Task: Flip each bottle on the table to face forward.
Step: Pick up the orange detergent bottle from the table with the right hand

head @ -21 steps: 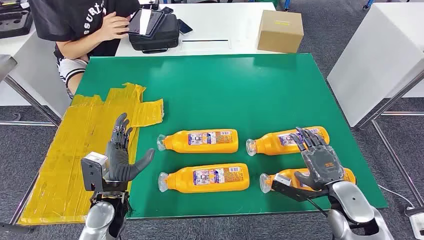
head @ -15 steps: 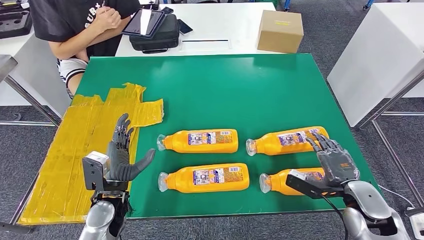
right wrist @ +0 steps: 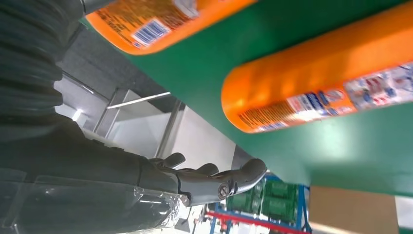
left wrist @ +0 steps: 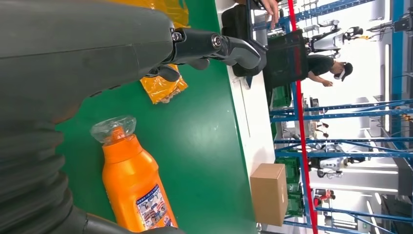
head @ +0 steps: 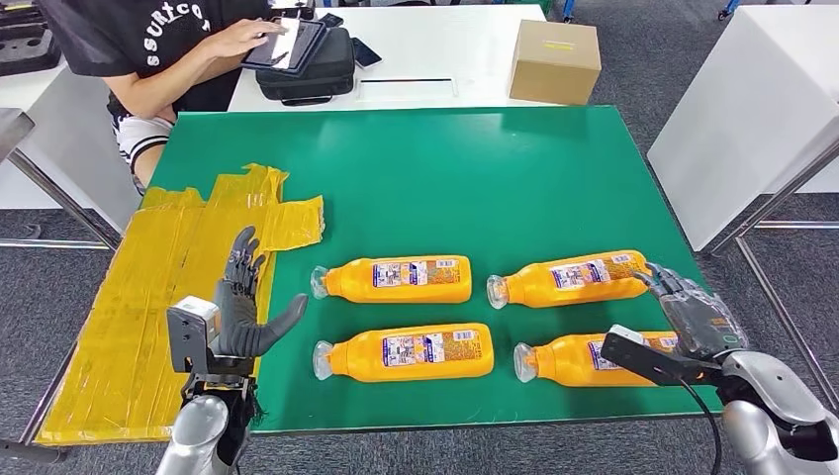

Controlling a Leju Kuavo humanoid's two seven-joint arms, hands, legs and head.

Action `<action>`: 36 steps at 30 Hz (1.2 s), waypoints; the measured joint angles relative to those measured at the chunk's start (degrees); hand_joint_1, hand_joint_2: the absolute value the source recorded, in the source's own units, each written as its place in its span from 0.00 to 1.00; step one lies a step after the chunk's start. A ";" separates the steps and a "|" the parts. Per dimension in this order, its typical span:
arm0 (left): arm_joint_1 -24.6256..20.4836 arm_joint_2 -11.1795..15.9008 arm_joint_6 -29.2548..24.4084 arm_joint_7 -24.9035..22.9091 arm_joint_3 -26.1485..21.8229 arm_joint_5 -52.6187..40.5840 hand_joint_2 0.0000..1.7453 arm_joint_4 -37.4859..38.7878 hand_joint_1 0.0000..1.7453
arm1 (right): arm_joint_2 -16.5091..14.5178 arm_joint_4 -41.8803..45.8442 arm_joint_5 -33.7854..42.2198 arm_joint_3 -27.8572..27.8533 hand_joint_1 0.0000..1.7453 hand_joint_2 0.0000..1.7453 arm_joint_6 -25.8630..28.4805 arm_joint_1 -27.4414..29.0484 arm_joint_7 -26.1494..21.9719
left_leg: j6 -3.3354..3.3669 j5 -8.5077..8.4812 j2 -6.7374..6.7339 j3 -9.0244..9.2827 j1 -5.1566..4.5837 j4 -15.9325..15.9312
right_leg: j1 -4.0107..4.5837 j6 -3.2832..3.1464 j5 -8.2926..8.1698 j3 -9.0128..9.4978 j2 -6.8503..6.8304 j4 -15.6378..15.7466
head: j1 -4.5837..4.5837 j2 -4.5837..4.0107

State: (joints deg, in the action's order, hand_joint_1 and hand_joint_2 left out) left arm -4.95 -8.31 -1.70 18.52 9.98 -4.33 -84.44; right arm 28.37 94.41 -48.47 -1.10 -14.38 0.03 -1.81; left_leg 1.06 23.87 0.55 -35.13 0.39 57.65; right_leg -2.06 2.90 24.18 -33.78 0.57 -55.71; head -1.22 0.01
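Note:
Four orange bottles lie on their sides on the green table [head: 445, 178], caps pointing left: back left [head: 401, 279], front left [head: 408, 352], back right [head: 572, 279] and front right [head: 579, 358]. My left hand [head: 240, 309] stands upright and open at the table's left side, a short way from the left bottles' caps. The left wrist view shows the back left bottle [left wrist: 132, 181] near that hand's thumb [left wrist: 219, 45]. My right hand [head: 695, 322] hovers open beside the bases of the two right bottles, holding nothing. In the right wrist view its fingers [right wrist: 214, 179] sit apart from the nearest bottle base [right wrist: 311, 78].
A yellow tape patch [head: 148, 287] covers the table's left side. A person sits at the back left over a tablet [head: 287, 42] on a black bag [head: 309, 71]. A cardboard box [head: 554, 59] rests on the white table behind. Another white table [head: 752, 109] stands right.
My right hand has drawn back to the right off the front right bottle, leaving its base end still partly covered. My left hand has stayed put. The person has reached to the tablet.

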 joint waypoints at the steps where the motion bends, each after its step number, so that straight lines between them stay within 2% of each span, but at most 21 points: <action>1: 0.00 0.00 -0.02 0.01 -0.02 0.00 1.00 0.14 0.00 | 0.48 -0.01 0.50 -0.09 0.00 1.00 -0.37 0.07 -0.03 | 0.00 0.00 0.00 0.00 0.00 0.00 | 0.00 0.00 0.00 0.00 0.00 0.00 | 0.00 -0.01; 12: -0.71 0.00 0.01 0.17 -0.06 0.09 1.00 1.67 0.00 | 4.31 -0.95 2.16 -0.18 0.00 1.00 -2.39 0.06 0.24 | 0.00 0.00 -0.01 0.00 0.01 0.00 | 0.01 0.00 0.00 0.00 0.00 0.00 | -0.01 0.00; 25: -3.33 0.00 0.37 0.61 -0.04 0.74 1.00 3.98 0.00 | 6.31 -3.17 2.27 1.83 0.00 1.00 -3.52 -0.24 0.88 | 0.00 0.00 -0.01 0.02 0.01 0.01 | 0.01 0.00 0.00 -0.01 0.01 0.00 | -0.01 0.00; 36: -3.85 0.00 0.40 0.66 -0.01 0.81 1.00 5.05 0.00 | 7.32 -3.70 2.74 2.18 0.00 1.00 -3.62 0.43 0.97 | 0.01 0.00 -0.02 0.04 0.00 0.01 | 0.00 0.01 -0.01 0.03 0.02 0.01 | -0.01 -0.01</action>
State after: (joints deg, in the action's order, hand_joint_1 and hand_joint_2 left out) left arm -8.79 -8.31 -1.30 19.18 9.97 -3.52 -79.40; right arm 35.69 90.71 -45.73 1.08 -17.99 0.46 -0.84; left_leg 1.07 23.87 0.54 -35.08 0.40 57.66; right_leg -2.06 2.91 24.17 -33.76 0.59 -55.71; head -1.23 0.00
